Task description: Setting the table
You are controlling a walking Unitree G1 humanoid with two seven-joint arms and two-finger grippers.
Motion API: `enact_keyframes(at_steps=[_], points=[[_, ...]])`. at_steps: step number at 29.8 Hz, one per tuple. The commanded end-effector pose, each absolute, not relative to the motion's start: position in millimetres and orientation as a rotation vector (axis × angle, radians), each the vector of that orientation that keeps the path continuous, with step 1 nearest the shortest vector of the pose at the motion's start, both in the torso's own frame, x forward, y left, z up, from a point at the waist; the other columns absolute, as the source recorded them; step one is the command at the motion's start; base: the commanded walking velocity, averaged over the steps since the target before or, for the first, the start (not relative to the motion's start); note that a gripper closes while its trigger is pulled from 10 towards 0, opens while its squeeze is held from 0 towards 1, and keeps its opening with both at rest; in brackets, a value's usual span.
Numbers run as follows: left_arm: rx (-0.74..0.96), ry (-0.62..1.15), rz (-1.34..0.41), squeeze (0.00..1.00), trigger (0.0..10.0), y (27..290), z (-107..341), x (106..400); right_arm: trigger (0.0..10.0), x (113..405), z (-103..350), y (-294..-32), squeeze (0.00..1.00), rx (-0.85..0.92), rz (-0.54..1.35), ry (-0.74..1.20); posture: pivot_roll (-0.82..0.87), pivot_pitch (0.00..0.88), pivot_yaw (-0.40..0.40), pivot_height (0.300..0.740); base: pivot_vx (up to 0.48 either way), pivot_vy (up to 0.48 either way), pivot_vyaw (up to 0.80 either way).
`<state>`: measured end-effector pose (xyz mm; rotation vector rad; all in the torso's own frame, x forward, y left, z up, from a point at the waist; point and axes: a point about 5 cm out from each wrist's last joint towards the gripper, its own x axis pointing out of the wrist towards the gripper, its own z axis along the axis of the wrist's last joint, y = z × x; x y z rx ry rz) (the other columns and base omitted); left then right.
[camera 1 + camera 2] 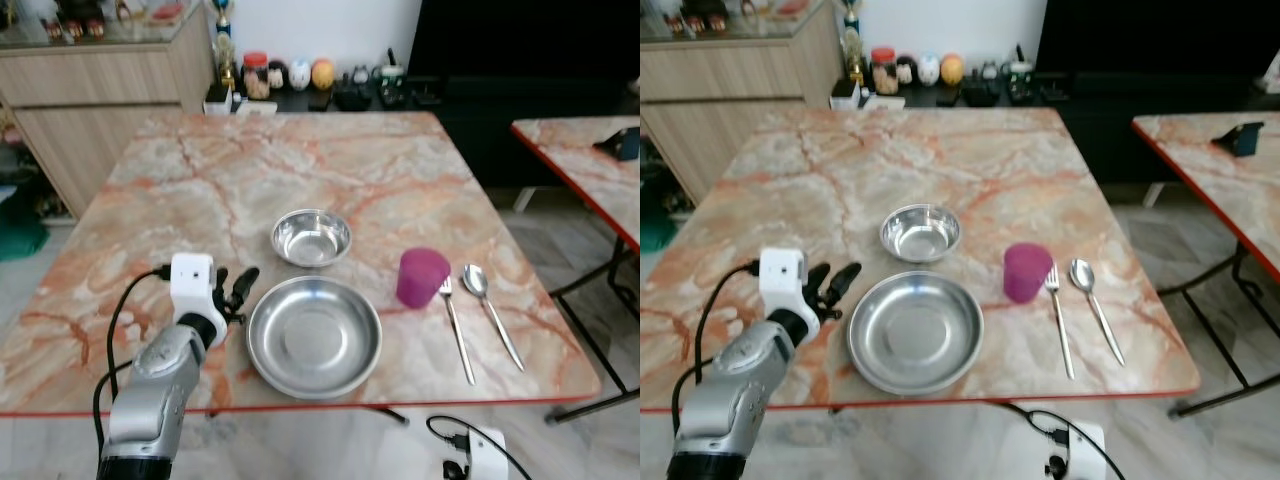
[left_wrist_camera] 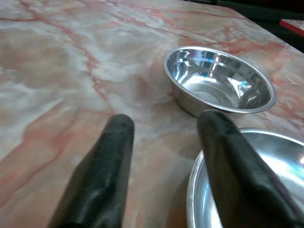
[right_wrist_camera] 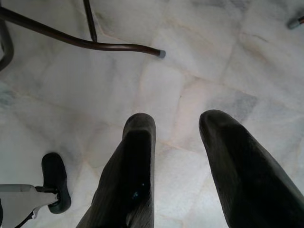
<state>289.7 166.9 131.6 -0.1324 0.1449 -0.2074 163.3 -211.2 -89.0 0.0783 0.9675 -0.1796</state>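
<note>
The wide, shallow, round stainless-steel plate point(image 1: 314, 336) lies flat near the front edge of the pink-veined marble worktop point(image 1: 200, 180), and the left pincer point(image 1: 236, 290) hovers just beside its left rim, fingers point(image 2: 111, 156) parted and empty. I judge the plate light, rigid and unbreakable, but polished and slippery; its thin raised rim is the only place to take hold, one finger over the lip and one beneath.

Just behind it sits a small, deeper steel bowl point(image 1: 311, 238), likely to handle the same way. To the right stand a translucent purple plastic cup point(image 1: 421, 277), then a steel fork point(image 1: 456, 328) and a steel spoon point(image 1: 489, 312) lying side by side.

The right pincer point(image 3: 175, 161) hangs idle over the pale tiled floor point(image 3: 228, 61), its fingers apart and holding nothing.
</note>
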Motion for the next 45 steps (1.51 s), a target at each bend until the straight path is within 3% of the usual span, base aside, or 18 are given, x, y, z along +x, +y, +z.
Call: enact_keyframes(at_steps=[1,23,24,25,26,31,45], points=[[-0.158,0.179,-0.209,1.00,10.0,170,136,286,10.0,162,-90,-211,0.00,0.075,-0.174,0.976,0.15,0.000,-0.022,0.740,0.000,0.000,0.00],[-0.092,0.392,-0.142,1.00,10.0,176,123,291,10.0,166,-88,-212,0.00,0.075,-0.181,0.969,0.15,0.000,-0.024,0.740,0.000,0.000,0.00],[-0.081,0.395,-0.137,0.87,10.0,177,122,292,10.0,166,-88,-212,0.00,0.075,-0.181,0.969,0.15,0.000,-0.024,0.740,0.000,0.000,0.00],[-0.075,0.397,-0.136,0.04,10.0,177,121,292,10.0,166,-88,-212,0.00,0.076,-0.180,0.969,0.15,0.000,-0.024,0.740,0.000,0.000,0.00],[-0.077,0.398,-0.140,0.00,10.0,177,120,292,10.0,166,-88,-212,0.00,0.076,-0.180,0.969,0.15,0.000,-0.025,0.740,0.000,0.000,0.00],[0.001,0.396,-0.183,0.00,10.0,173,114,293,10.0,166,-88,-213,0.00,0.076,-0.179,0.968,0.15,0.000,-0.026,0.740,0.000,0.000,0.00],[-0.009,0.377,-0.181,0.00,10.0,171,113,299,10.0,167,-87,-213,0.00,0.080,-0.174,0.967,0.14,0.000,-0.025,0.740,0.000,0.000,0.00]])
